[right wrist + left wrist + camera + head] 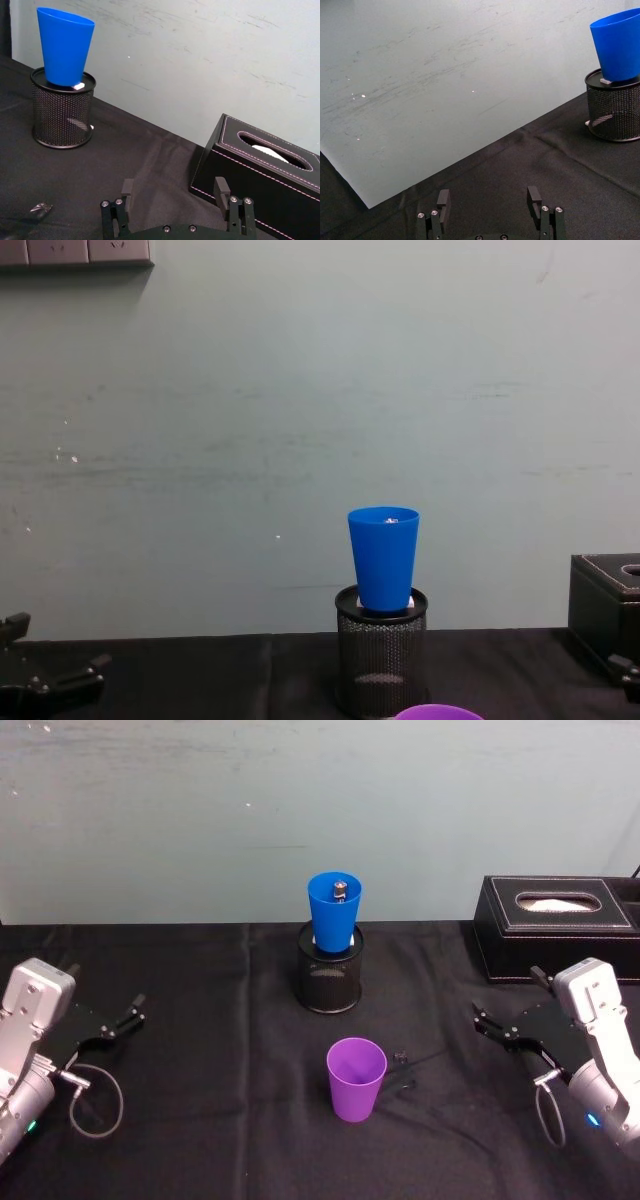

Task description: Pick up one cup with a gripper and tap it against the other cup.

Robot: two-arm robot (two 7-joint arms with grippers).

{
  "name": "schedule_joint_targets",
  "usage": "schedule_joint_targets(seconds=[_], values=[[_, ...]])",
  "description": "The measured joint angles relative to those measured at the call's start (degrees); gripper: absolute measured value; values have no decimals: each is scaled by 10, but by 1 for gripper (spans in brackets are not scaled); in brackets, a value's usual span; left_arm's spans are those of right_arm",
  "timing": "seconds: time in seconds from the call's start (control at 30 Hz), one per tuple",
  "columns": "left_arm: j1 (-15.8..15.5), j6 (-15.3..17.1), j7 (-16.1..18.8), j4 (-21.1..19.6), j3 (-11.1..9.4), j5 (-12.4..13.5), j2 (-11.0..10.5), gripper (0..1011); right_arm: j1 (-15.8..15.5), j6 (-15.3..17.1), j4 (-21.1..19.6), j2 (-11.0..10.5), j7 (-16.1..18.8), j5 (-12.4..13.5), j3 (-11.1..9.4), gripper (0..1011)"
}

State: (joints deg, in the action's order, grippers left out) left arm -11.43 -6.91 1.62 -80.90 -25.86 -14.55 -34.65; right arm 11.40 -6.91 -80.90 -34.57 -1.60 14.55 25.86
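The purple cup (pixel 356 1078) stands upright and alone on the black cloth, near the front middle; its rim (pixel 440 712) peeks in at the chest view's lower edge. Behind it, the blue cup (pixel 335 910) sits upright in the mouth of a black mesh pen holder (pixel 330 982), also seen in the left and right wrist views. My left gripper (pixel 108 995) rests open at the far left, well away from both cups. My right gripper (pixel 510 992) rests open at the right, empty, in front of the tissue box.
A black tissue box (pixel 560 925) stands at the back right, close to my right gripper (pixel 174 189). A small dark object (pixel 401 1054) lies on the cloth just right of the purple cup. A pale wall rises behind the table.
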Motion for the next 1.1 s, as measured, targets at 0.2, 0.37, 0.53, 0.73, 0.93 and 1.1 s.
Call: schedule_joint_targets(seconds=[0.2,0.37,0.53,0.73,0.93,1.1], values=[[0,0,0,0,0,0,0,1000,0,0,0,0,0,0,0,1003],[0,0,0,0,0,0,0,1000,0,0,0,-1,0,0,0,1003],[0,0,0,0,0,0,0,1000,0,0,0,-1,0,0,0,1003],[0,0,0,0,0,0,0,1000,0,0,0,-1,0,0,0,1003],[0,0,0,0,0,0,0,1000,0,0,0,-1,0,0,0,1003],[0,0,0,0,0,0,0,1000,0,0,0,-1,0,0,0,1003]])
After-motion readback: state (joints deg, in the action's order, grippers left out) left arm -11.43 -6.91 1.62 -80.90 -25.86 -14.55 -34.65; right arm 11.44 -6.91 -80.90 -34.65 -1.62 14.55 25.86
